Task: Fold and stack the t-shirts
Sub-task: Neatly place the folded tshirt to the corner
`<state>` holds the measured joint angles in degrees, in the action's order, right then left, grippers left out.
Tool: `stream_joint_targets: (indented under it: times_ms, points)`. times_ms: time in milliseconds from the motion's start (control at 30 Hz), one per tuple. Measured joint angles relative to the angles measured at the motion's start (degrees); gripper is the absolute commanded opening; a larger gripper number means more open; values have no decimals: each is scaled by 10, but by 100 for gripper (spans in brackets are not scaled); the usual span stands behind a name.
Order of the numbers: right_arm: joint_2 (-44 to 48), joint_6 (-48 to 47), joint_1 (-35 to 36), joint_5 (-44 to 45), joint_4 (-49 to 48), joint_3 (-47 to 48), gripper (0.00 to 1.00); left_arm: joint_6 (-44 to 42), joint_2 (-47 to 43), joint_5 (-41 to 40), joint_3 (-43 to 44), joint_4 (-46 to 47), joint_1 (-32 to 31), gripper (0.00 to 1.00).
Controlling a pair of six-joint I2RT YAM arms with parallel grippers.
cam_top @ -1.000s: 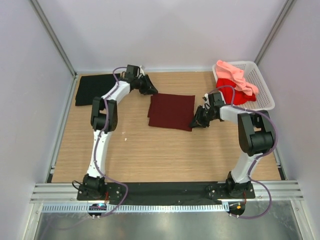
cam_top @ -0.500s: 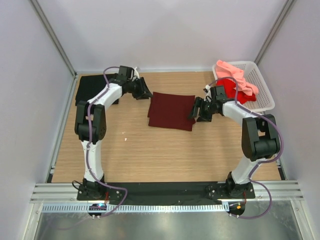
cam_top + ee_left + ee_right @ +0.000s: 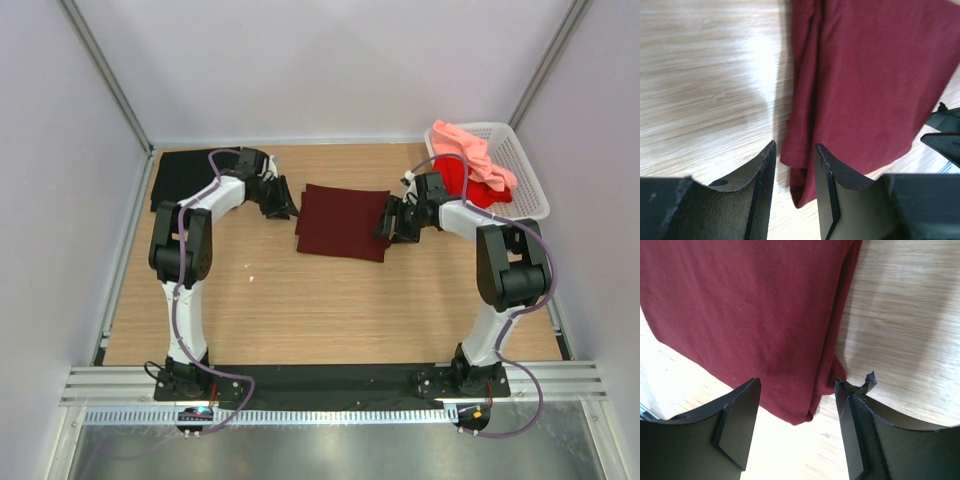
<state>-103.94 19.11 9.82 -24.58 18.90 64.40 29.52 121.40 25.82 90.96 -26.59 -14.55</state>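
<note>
One maroon t-shirt [image 3: 343, 222] lies folded into a flat rectangle at the middle of the table [image 3: 300, 300], its layered edges showing on both sides. We have the left gripper [image 3: 286, 206] at its left edge, jaws narrowly parted with the cloth's corner showing between them, and the right gripper [image 3: 389, 224] at its right edge, jaws wide and holding nothing. A folded black t-shirt [image 3: 183, 178] rests in the far left corner. The red t-shirt [image 3: 468, 186] and pink t-shirt [image 3: 470, 150] lie heaped in the basket [image 3: 528, 195].

We judge the fold finished and the stacking step at hand. Next we need both jaws to catch every layer at each edge, close together, and lift evenly so the fold survives the carry to the black one.
</note>
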Motion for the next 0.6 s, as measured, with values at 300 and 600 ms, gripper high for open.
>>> stream_joint_targets:
  times_ms: [300, 600]
  points:
    - [-5, -10, 5, -2, -35, -21, 70, -1, 6, -7, -25, -3, 0, 38]
    - [-4, -16, 9, 9, -41, -22, 74, -1, 7, -9, -25, -3, 0, 38]
